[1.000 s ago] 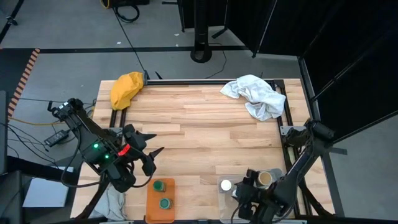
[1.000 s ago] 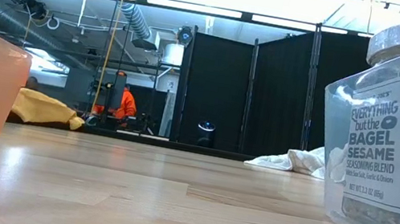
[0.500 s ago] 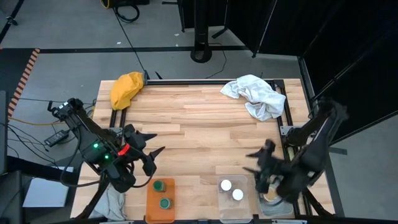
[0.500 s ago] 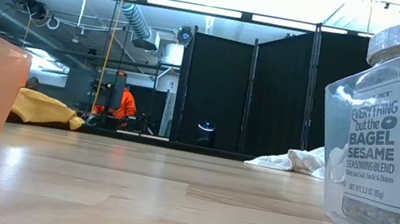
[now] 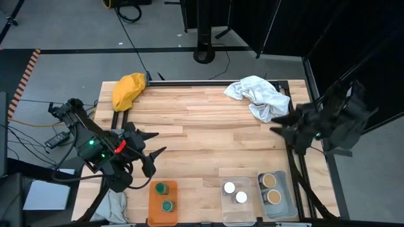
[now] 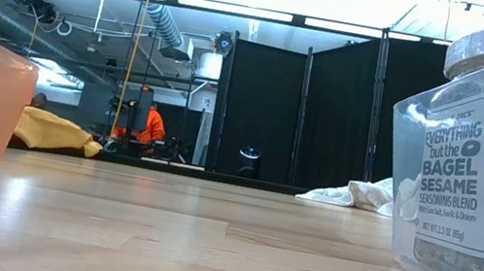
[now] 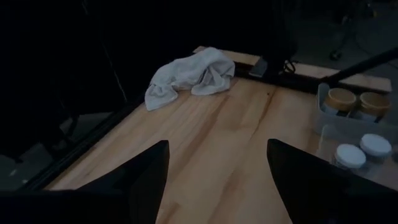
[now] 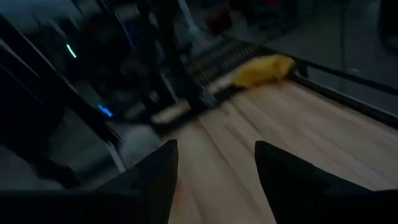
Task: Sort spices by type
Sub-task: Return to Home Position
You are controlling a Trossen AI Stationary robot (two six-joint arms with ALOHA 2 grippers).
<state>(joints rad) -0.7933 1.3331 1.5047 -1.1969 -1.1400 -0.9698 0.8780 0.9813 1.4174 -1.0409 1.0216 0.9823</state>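
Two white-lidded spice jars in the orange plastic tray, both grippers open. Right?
No. The high view shows the two white-lidded spice jars in the clear plastic tray; the orange plastic tray holds two green-lidded jars. The left gripper and right gripper are open.

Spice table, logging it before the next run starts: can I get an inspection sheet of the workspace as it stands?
Surface: wooden table, bare in the middle.
Job's things: green-lid jars in orange tray; white-lid jars in clear tray; tan-lid jars in grey tray.
Clutter: yellow cloth and white cloth at far edge.
Hands: left hand open, empty, over left side; right hand open, empty, near right edge.
Cables: black cable on floor beyond table.
Surroundings: person in orange far behind.
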